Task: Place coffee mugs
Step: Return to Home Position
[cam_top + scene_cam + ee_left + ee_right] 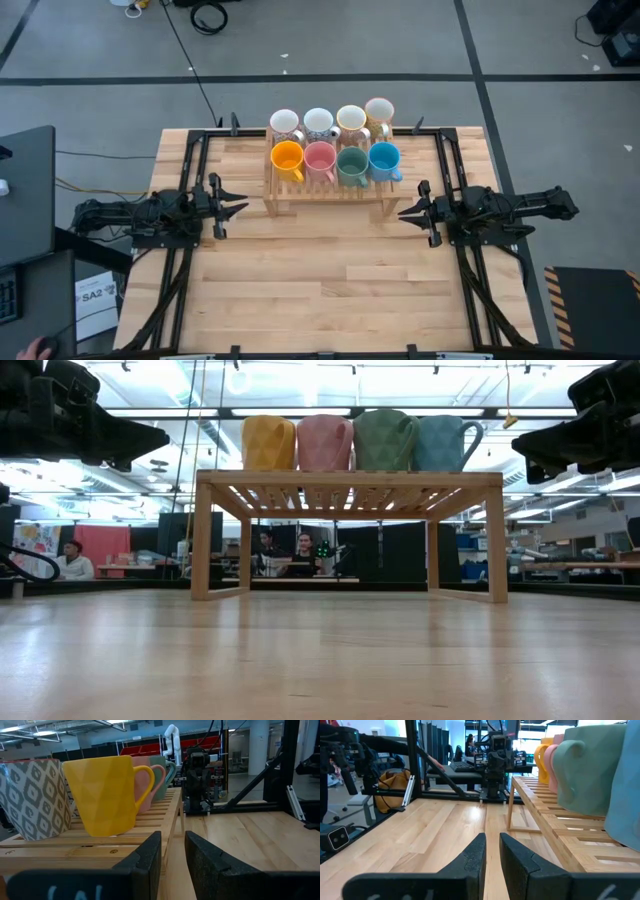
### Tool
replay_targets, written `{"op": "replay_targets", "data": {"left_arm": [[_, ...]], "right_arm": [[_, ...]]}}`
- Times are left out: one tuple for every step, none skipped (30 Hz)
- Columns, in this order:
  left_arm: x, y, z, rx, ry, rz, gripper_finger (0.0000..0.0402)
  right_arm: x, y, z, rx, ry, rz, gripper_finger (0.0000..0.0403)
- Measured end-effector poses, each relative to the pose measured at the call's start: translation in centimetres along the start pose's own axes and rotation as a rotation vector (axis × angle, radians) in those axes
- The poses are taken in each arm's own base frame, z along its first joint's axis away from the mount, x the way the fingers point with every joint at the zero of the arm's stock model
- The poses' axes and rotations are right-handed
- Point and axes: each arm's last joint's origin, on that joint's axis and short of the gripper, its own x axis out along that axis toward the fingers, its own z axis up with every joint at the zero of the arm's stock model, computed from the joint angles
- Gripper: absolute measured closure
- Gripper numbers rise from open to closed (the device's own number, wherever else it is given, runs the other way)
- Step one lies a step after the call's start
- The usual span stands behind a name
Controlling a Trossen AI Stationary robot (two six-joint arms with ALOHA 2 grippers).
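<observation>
Eight coffee mugs stand upright in two rows on a wooden slatted rack (325, 196) at the table's far middle. The near row is orange-yellow (287, 157), pink (319, 157), dark green (351, 164) and blue (384, 158). The far row is white (285, 123), dark-patterned (319, 122) and two cream mugs (351, 119), (379, 110). My left gripper (243, 203) hovers left of the rack, pointing level at it, its fingers (173, 840) a narrow gap apart with nothing between them. My right gripper (403, 212) mirrors it on the right, its fingers (492, 840) slightly apart and likewise holding nothing.
Bare wooden tabletop (320, 290) stretches from the rack to the near edge. Black frame rails (190, 270), (470, 280) run along both sides under the arms. In the low view, the space under the rack (340, 550) is open, and people sit in the room far behind.
</observation>
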Motion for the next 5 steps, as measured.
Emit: {"op": "replay_targets", "data": {"left_arm": [[0.0,0.0,0.0,0.0,0.0,0.0,0.0308],[0.0,0.0,0.0,0.0,0.0,0.0,0.0308],[0.0,0.0,0.0,0.0,0.0,0.0,0.0308],[0.0,0.0,0.0,0.0,0.0,0.0,0.0308],[0.0,0.0,0.0,0.0,0.0,0.0,0.0308]], "right_arm": [[0.0,0.0,0.0,0.0,0.0,0.0,0.0344],[0.0,0.0,0.0,0.0,0.0,0.0,0.0344],[0.0,0.0,0.0,0.0,0.0,0.0,0.0344],[0.0,0.0,0.0,0.0,0.0,0.0,0.0344],[0.0,0.0,0.0,0.0,0.0,0.0,0.0344]]}}
